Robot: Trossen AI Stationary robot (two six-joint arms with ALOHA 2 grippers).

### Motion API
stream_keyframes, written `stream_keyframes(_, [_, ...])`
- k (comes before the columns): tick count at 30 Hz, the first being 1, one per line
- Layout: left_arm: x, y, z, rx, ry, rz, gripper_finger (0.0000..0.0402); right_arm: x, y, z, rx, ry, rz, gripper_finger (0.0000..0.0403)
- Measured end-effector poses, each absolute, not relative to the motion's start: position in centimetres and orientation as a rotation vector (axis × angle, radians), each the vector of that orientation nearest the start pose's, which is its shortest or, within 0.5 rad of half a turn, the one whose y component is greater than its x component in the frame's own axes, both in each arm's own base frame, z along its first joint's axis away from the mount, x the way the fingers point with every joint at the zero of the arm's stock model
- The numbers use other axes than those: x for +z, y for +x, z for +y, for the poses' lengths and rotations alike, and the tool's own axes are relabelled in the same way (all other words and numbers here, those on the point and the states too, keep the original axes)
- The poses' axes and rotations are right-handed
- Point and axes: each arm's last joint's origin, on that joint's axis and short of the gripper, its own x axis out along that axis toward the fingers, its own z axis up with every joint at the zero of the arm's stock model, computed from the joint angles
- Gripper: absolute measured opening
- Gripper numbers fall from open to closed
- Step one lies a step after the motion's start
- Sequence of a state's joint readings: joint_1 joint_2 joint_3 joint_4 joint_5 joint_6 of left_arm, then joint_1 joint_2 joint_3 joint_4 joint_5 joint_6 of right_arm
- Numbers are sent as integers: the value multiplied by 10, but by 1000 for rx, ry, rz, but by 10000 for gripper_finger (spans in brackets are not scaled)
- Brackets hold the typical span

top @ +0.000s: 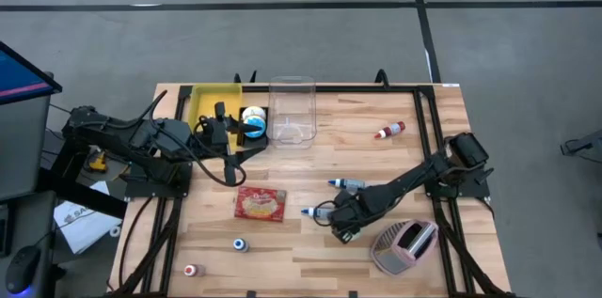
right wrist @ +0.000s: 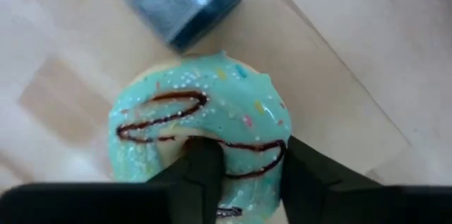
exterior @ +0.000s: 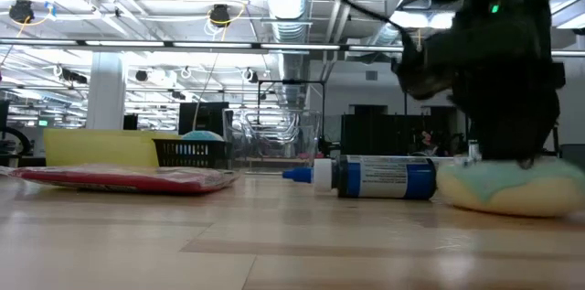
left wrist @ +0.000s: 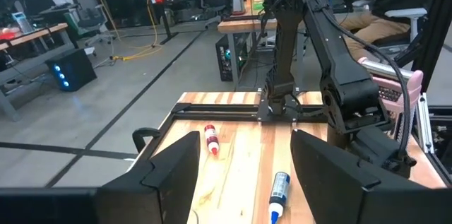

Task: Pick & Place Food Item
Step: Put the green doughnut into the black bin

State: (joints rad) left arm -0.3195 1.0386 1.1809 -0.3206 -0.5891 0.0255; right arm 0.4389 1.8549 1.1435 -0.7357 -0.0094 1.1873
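Looking straight down from the high view, the right gripper is pointing down near the table's front, just beside a blue-capped bottle and close to the pink toaster, while the left gripper is waiting raised beside the yellow bin and the clear container; open wood is lying between the right arm and those containers, though a red packet is sitting off that route toward the front. Seen level from the low view, the donut is resting on the table with the dark gripper pressing on top, and the bottle is lying just beside it — a sideways drag would probably be rolling that bottle. Facing across the table, the left wrist view is showing that arm's fingers standing apart with nothing between them. Up close in the right wrist view, the right gripper is pinching the donut through its hole — one finger inside, one against the outer rim — with the jaws narrowed around that side of the ring. Such a one-sided grip on a soft, frosted ring is risking a tilt or slip on lifting, I judge.
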Motion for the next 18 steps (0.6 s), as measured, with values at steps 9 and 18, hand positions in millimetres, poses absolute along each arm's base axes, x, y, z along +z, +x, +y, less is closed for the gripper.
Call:
stream_keyframes(9, [403, 204, -50, 283, 88, 215, 216, 225, 281, 135, -438, 778, 1097, 78])
stream_keyframes(18, [379, 233, -58, 335, -162, 286, 232, 298, 257, 98, -467, 792, 680, 78])
